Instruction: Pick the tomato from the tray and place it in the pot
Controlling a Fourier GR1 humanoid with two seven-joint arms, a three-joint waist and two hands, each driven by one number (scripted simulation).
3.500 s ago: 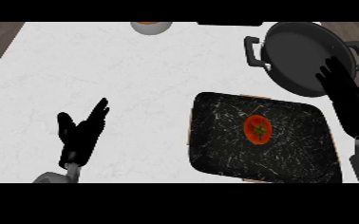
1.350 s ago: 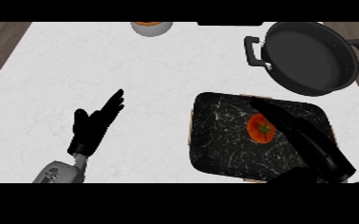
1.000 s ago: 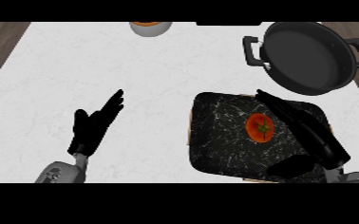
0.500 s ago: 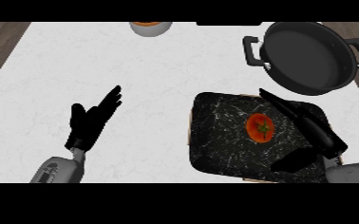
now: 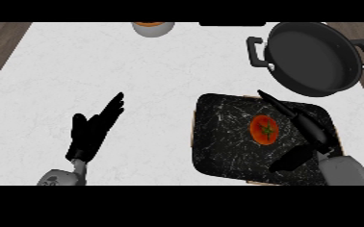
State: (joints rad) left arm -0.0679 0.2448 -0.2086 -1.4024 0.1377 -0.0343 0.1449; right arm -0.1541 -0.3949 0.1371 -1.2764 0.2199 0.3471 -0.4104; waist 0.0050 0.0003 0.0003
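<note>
A round red tomato (image 5: 264, 129) with a green stem scar lies near the middle of a dark, white-speckled rectangular tray (image 5: 220, 139) on the white marble tabletop (image 5: 107, 67). The right robot hand (image 5: 307, 131) is stretched over the tray's right half, its black fingers (image 5: 279, 107) straight and pointing up and to the left just beside the tomato, its thumb (image 5: 290, 158) spread apart below; it grips nothing. The fingers do not touch the tomato. A black round pot (image 5: 313, 57) with a side handle stands beyond the tray at the upper right, apart from it. The left robot hand (image 5: 92, 132) rests open at the lower left, fingers straight, well apart from the tray. A pale bowl (image 5: 153, 27) with orange contents shows at the top edge.
</note>
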